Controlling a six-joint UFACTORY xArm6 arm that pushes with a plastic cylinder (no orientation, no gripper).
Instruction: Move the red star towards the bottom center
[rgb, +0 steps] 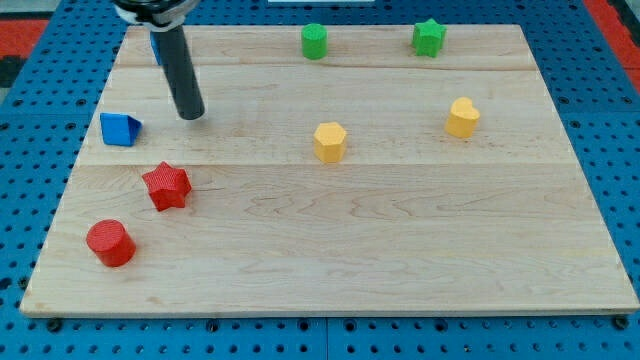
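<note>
The red star lies on the wooden board at the view's left, below mid-height. My tip is the lower end of the dark rod, above the star and slightly to its right, apart from it. A blue block sits just left of my tip. A red cylinder lies below and left of the star.
A yellow hexagon block sits near the board's middle and a yellow block to its right. A green cylinder and a green star stand along the top edge. Another blue block is partly hidden behind the rod.
</note>
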